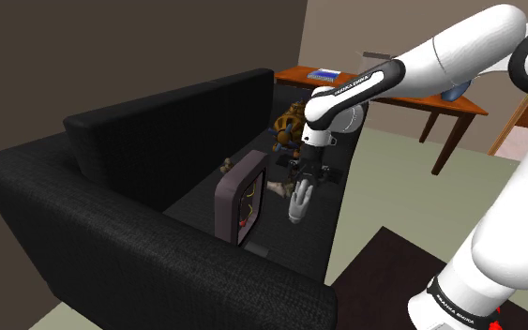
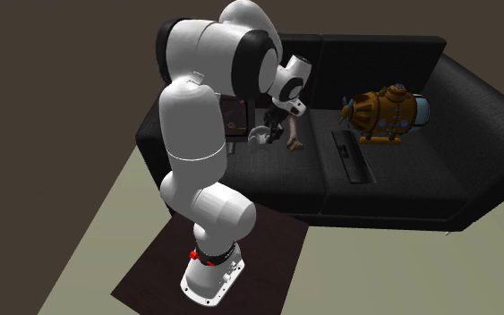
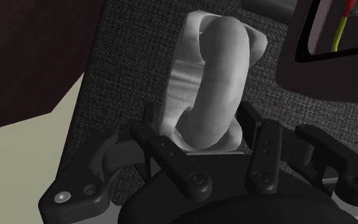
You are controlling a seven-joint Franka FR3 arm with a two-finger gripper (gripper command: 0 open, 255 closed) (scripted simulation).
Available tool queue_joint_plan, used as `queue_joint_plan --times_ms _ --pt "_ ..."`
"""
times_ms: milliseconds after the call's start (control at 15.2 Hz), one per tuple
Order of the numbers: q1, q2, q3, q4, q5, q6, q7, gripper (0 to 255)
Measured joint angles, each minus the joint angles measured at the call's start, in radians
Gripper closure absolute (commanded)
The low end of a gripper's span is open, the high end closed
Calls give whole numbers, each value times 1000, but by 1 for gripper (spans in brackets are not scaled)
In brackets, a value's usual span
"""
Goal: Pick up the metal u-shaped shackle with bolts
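Grey shackle [image 3: 212, 76] apparently clasped in end effector [image 3: 204, 130], over black sofa [image 1: 158, 131]

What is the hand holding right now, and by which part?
The hand is shut on the grey shackle, clasping it by the end nearest the hand; the rest of the shackle sticks out ahead, above the black sofa.

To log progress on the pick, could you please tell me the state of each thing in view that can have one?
gripper: shut on the shackle.
shackle: clasped between the fingers, curved side facing the wrist camera.
submarine model: resting upright on the sofa seat.
flat black bar: lying flat on the seat.
framed box: standing on edge.
blue book: lying shut.
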Motion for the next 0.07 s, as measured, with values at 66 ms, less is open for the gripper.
queue_joint_plan --times_ms 66 --pt "-1 -5 -1 4 -2 -8 2 255"
